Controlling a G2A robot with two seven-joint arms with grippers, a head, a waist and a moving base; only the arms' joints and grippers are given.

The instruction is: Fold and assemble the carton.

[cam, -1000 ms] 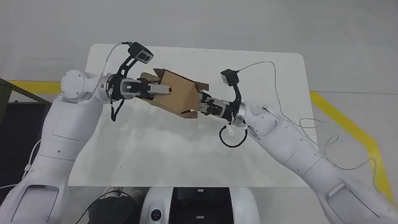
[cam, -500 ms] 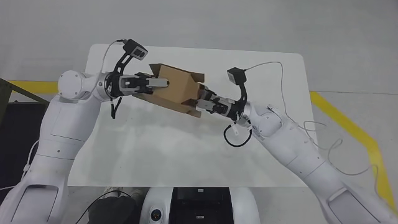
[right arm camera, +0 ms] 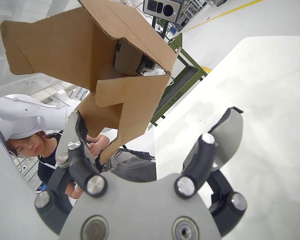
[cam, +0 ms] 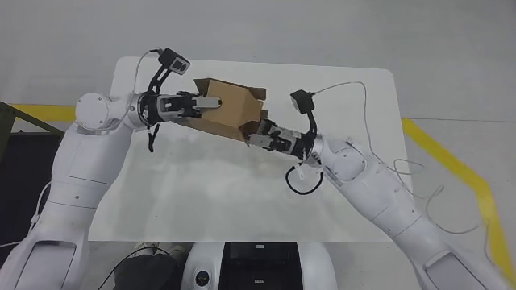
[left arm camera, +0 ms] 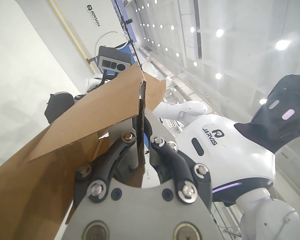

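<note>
A brown cardboard carton (cam: 230, 111) hangs above the white table (cam: 347, 209), partly spread into a box shape with loose flaps. My left gripper (cam: 208, 104) is shut on one of its panels; in the left wrist view the fingers (left arm camera: 130, 138) pinch the corrugated edge of the carton (left arm camera: 110, 101). My right gripper (cam: 255, 138) stands open just under the carton's near right corner. In the right wrist view its fingers (right arm camera: 76, 126) are spread wide, one beside a hanging flap of the carton (right arm camera: 90, 51), with nothing between them.
The table (right arm camera: 252, 88) lies bare beneath the carton. A green metal frame (right arm camera: 187, 68) stands off the table's left side. A thin cable (cam: 359, 101) loops over the table's far right part.
The left arm has turned the carton, which has gone from nearly flat to a fuller box shape. The right gripper has shifted slightly left, beneath the carton's corner.
</note>
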